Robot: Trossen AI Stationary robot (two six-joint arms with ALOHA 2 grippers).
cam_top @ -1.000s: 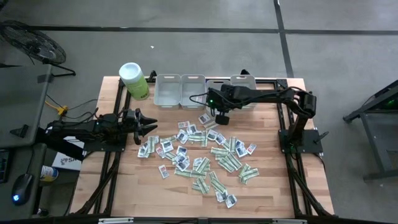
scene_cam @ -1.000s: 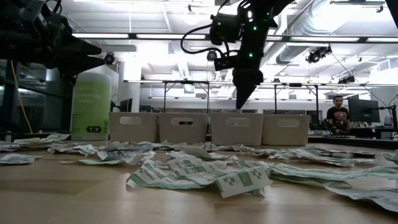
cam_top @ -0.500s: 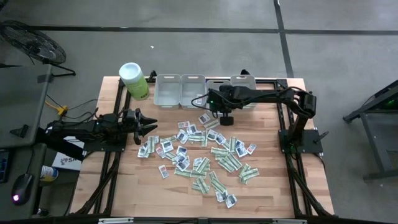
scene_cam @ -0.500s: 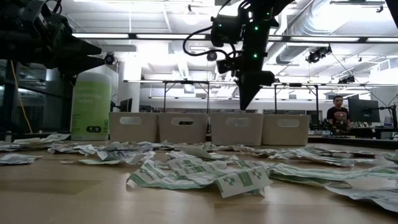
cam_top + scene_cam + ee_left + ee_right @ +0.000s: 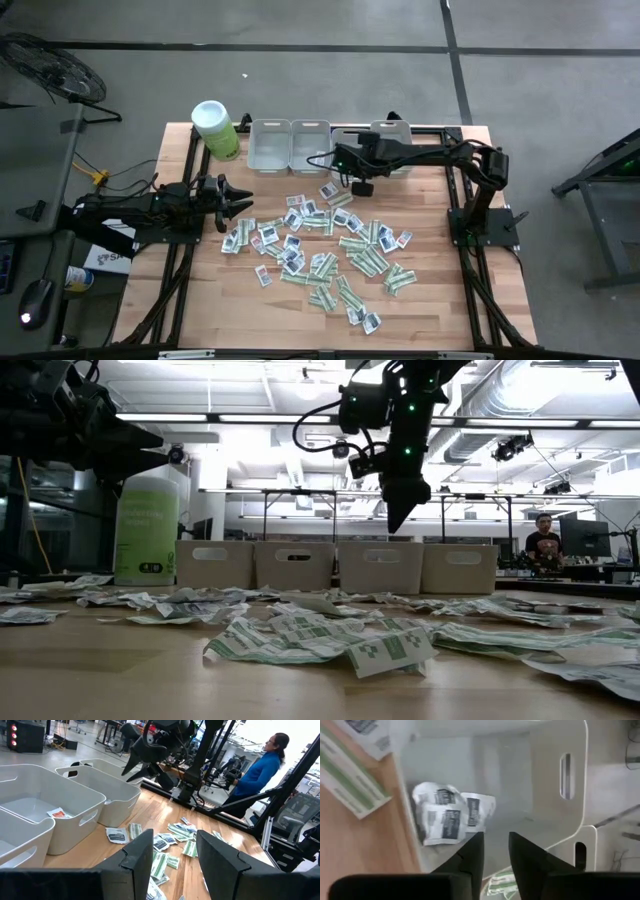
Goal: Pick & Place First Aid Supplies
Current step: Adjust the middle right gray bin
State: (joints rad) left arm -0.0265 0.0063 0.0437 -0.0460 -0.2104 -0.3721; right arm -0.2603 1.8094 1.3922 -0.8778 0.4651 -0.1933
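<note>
Several small paper packets [image 5: 330, 245], white squares with dark prints and green-and-white strips, lie scattered flat on the wooden table; they also show in the low view [image 5: 320, 640]. My right gripper [image 5: 361, 187] hangs above the near rim of a grey bin [image 5: 520, 780], fingers pointing down and slightly apart, with nothing between them [image 5: 495, 842]. White packets with dark prints [image 5: 447, 817] lie on that bin's floor. My left gripper [image 5: 243, 201] hovers open at the left edge of the pile, holding nothing [image 5: 175, 840].
A row of grey bins [image 5: 290, 145] stands along the far edge; one holds a red-print packet [image 5: 59, 813]. A lime-green canister with a white lid [image 5: 215, 130] stands at the far left corner. A person [image 5: 260, 765] is beyond the table. Bare wood lies along the near edge.
My right gripper has turned about at the wrist and shifted a little toward the far edge and the bins, staying raised above the table. The left arm and the packets on the table have kept still.
</note>
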